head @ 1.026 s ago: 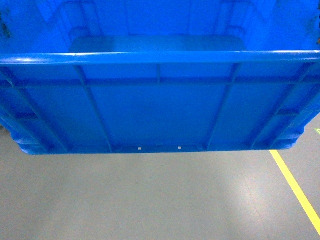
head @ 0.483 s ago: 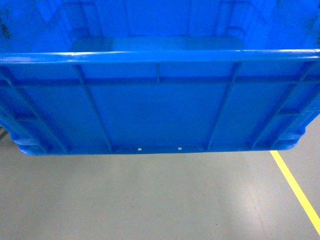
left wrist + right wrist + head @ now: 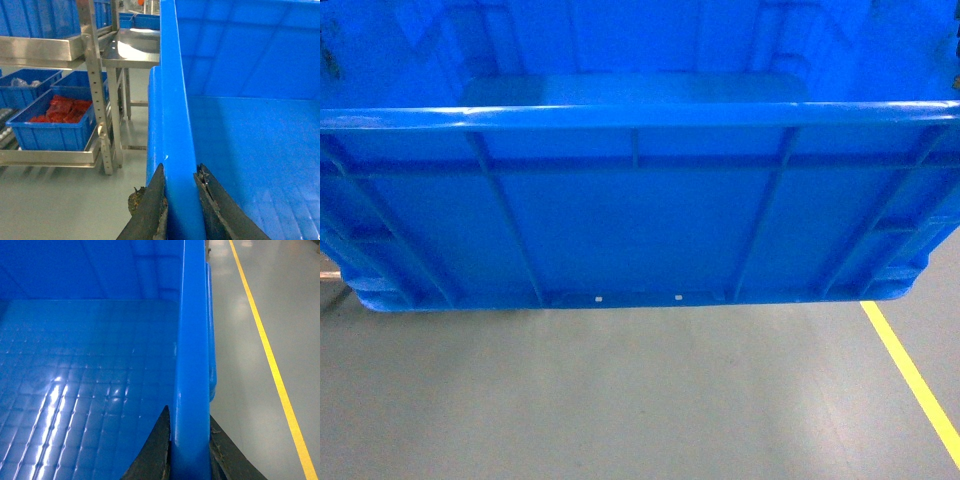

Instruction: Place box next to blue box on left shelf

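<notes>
The box (image 3: 640, 220), a large bright-blue open-top crate with ribbed walls and a thick rim, hangs above the grey floor and fills the upper half of the head view. My left gripper (image 3: 180, 167) is shut on the box's left rim (image 3: 170, 100), one finger inside and one outside. My right gripper (image 3: 189, 414) is shut the same way on the right rim (image 3: 194, 330). To the left stands the silvery left shelf (image 3: 45, 50). On its lower level sits a blue box (image 3: 55, 122) with red contents.
More blue crates (image 3: 30, 20) sit on the rack's upper level. A steel table (image 3: 132, 52) stands just beyond the rack's upright post (image 3: 97, 85). A yellow floor line (image 3: 915, 380) runs along the right. Grey floor (image 3: 620, 400) lies below the crate.
The crate stays almost still in the head view. A sliver of something pale has come into sight at the left edge under the crate.
</notes>
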Available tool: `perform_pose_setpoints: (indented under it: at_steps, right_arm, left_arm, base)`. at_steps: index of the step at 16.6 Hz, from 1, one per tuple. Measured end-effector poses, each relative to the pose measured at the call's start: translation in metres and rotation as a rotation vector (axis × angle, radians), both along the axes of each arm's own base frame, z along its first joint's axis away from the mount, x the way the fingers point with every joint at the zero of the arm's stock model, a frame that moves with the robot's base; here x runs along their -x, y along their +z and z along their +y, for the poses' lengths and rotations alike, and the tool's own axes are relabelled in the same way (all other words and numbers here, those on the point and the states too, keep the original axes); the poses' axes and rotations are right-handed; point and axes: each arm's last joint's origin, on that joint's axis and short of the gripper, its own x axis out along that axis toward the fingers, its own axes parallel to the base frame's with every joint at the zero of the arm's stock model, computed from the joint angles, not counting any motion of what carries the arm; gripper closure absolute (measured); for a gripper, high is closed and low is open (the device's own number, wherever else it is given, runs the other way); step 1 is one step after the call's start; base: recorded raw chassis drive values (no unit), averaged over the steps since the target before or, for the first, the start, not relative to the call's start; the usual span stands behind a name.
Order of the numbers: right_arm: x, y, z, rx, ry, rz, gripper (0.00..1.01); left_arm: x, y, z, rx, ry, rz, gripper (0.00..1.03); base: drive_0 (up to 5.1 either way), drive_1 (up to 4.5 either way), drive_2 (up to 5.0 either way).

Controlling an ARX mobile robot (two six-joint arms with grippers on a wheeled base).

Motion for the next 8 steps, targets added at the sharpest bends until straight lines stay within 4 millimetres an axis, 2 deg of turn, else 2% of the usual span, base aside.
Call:
perform_pose_setpoints:
  at_steps: [8]
  right_arm:
    - [-0.0001,0.0004,0.0001,0.0,0.0,-0.005,0.92]
  left_arm:
    - [0.0001,0.0004,0.0,0.001,0.0,-0.003,0.93]
  base:
    - [0.0,4.3,-4.4]
